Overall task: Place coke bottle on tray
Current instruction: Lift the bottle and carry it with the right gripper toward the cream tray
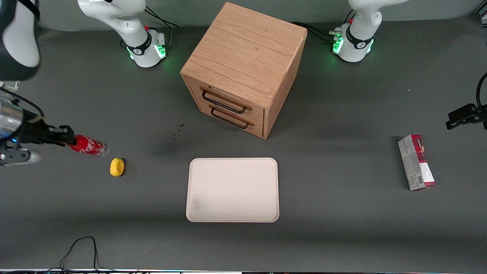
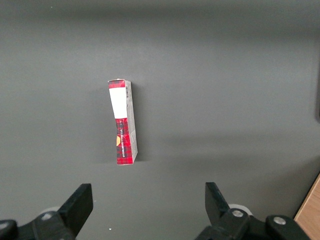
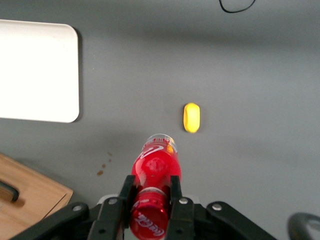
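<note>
The gripper (image 1: 67, 137) sits at the working arm's end of the table, at about nine o'clock from the tray in the front view, lifted above the grey tabletop (image 1: 342, 228). Its jaws are clenched on the neck of the coke bottle (image 1: 89, 145), just under the red cap; the right wrist view shows both black fingers (image 3: 126, 194) pressed against the neck, with the gripper (image 3: 150, 192) closed around it. The bottle's red label carries white Coca-Cola script, readable on the cap in the wrist view and on the label in the front view. Its long axis hangs nearly upright, cap end in the gripper and clear base pointing down toward the table. The coke bottle (image 3: 156, 170) hangs in the air, touching nothing but the fingers.

Just beside the bottle's base, at about five o'clock from it and nearer the front camera, lies a small yellow oval lump (image 1: 117, 167) on the table, apart from the bottle.

The tray (image 1: 198, 213) lies flat in the middle of the table, cream with a faint grey smudge, well apart from the bottle. At twelve o'clock from it stands a wooden drawer cabinet (image 1: 247, 53) with two dark handles.

Toward the parked arm's end lies a red-and-grey carton (image 1: 416, 161); its print is too small to read.
</note>
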Controlling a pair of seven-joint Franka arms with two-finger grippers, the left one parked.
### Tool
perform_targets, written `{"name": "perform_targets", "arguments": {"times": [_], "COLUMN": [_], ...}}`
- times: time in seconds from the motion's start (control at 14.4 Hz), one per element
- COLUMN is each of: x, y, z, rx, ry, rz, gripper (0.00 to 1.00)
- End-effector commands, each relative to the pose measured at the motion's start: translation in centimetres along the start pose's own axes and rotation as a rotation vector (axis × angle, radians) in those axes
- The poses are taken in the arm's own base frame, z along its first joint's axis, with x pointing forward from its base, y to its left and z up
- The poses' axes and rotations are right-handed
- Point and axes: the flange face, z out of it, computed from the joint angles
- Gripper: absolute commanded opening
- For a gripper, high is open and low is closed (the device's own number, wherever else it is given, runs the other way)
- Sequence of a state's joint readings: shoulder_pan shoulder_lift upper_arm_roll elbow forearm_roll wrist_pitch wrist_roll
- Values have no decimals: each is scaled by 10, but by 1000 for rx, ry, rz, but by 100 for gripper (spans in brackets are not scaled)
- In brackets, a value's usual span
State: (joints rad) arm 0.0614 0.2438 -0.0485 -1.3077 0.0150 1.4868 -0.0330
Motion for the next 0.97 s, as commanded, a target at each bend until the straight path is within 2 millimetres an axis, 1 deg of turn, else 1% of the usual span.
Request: {"name": "perform_targets", "arguments": {"times": [0.0,0.14,0.21,0.28,0.35,0.42,0.49,0.62,0.76,0.83,0.9], "x": [-13,-13,-7,2,13,23,31,40,46,46,47], "y": [2,-1,-7,-20,-39,-54,-61,-87,-127,-156,-181], "z": [-43,-52,-50,-52,-53,-50,-45,-40,-31,-25,-18], "rx": [-1,2,3,7,17,27,35,38,13,-21,-34], "ry": [-6,8,16,34,52,62,67,78,98,108,116], "rz": [-21,-28,-37,-59,-94,-122,-131,-165,-185,-175,-159], "gripper": [0,0,0,0,0,0,0,0,0,0,0]}}
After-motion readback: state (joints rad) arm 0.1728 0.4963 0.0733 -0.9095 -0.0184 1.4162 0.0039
